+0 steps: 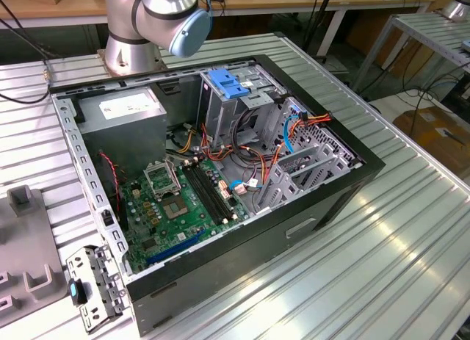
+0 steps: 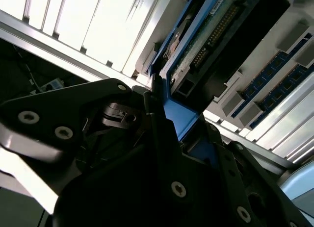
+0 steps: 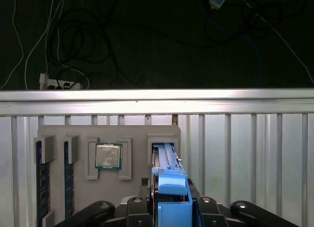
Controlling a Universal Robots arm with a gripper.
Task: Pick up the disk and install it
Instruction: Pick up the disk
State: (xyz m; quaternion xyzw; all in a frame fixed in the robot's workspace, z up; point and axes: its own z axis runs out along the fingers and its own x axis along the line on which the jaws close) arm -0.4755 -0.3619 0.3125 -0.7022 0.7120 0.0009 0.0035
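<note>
The disk (image 3: 166, 161) stands on edge in a slot of a grey holder tray (image 3: 132, 134), its blue carrier rail (image 3: 171, 188) facing the first wrist camera. In the second wrist view the disk (image 2: 208, 38) shows its green circuit-board side and blue rail. My gripper (image 3: 171, 210) sits over it, black fingers (image 3: 140, 207) pressed against both sides of the blue carrier, and it is shut on the disk (image 2: 174, 121). In the exterior view, the open computer case (image 1: 345, 186) lies on the table with its metal drive cage (image 1: 242, 105).
The holder tray also carries a processor chip (image 3: 108, 156) and two memory sticks (image 3: 41, 173). The table's edge (image 3: 157, 95) runs just past the tray, with cables on the dark floor beyond. Inside the case are a green motherboard (image 1: 183, 200), a power-supply box (image 1: 121, 106) and loose cables (image 1: 294, 127).
</note>
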